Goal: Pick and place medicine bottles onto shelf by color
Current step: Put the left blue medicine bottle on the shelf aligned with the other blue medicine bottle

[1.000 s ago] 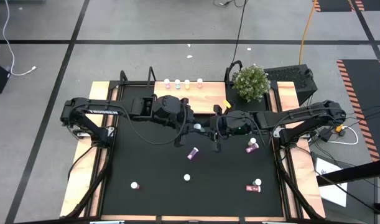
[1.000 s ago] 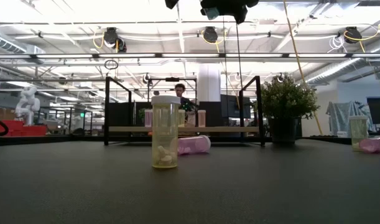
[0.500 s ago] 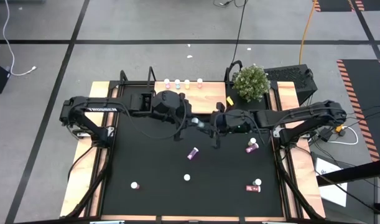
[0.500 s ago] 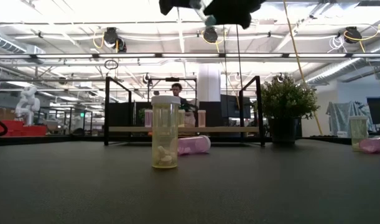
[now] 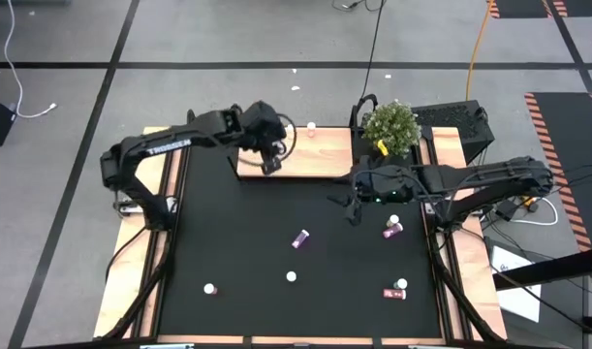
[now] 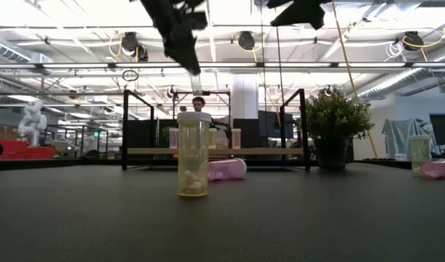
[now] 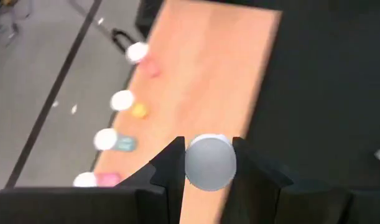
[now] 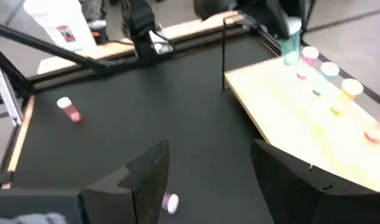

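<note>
We see the left gripper (image 5: 269,163) over the left part of the shelf (image 5: 315,165), its fingers (image 7: 168,171) clamped on a blue-green bottle (image 8: 291,43) whose white cap shows between them in the left wrist view. The bottle hangs upright above the wooden shelf. Along the shelf's far edge stands a row of small white-capped bottles: a pink one (image 7: 142,56), a yellow one (image 7: 129,104), a blue one (image 7: 114,141) and another pink one (image 7: 95,180).

The right gripper (image 5: 353,207) sits over the black tabletop (image 5: 237,252) just near of the shelf's right end, its jaws spread apart and holding nothing. Near it, toward the front, a magenta bottle (image 5: 300,238) lies on its side, and another pink bottle (image 5: 392,228) lies to the right. Farther forward are a yellow bottle (image 6: 194,154) standing upright, a white-capped bottle (image 5: 209,289) at the left and two more (image 5: 397,288) at the right. A potted plant (image 5: 390,128) stands at the shelf's far right.
</note>
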### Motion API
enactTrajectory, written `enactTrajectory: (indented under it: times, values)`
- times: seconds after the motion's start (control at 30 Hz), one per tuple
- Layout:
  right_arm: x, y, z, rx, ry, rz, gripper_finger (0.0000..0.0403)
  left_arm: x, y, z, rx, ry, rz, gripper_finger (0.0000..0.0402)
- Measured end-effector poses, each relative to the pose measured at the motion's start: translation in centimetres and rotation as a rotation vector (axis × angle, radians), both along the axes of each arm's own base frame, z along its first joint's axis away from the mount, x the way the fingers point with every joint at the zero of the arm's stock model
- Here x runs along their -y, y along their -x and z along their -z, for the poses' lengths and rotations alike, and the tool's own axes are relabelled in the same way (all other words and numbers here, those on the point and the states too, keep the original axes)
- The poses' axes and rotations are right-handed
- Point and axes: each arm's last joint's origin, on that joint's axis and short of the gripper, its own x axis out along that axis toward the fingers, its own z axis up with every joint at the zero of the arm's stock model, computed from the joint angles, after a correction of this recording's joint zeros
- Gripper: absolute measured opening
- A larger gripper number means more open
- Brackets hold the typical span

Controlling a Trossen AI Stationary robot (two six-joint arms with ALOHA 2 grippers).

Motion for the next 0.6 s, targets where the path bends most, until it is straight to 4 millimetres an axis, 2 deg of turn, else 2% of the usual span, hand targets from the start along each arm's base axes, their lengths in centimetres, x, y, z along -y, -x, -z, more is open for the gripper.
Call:
enactTrajectory:
  times: [0.07, 0.23, 0.4, 0.6]
  values:
    - [0.1, 0.5, -0.1, -0.008, -0.006, 0.029, 0.022, -1.9, 0.0, 1.0, -0.029, 0.006, -0.041, 0.0122]
    - [0.0, 2.2, -0.2, -0.059, -0.012, 0.115, 0.022, -5.5, -0.8, 5.4, -0.134, 0.098, -0.121, 0.0126]
    - [-0.5, 3.6, 0.4, -0.134, -0.017, 0.185, 0.022, -6.7, -1.7, 8.0, -0.191, 0.116, -0.114, 0.0122]
    - [-1.0, 3.9, 0.6, -0.15, -0.006, 0.214, 0.0219, -7.5, -2.3, 8.3, -0.14, 0.089, -0.123, 0.0129]
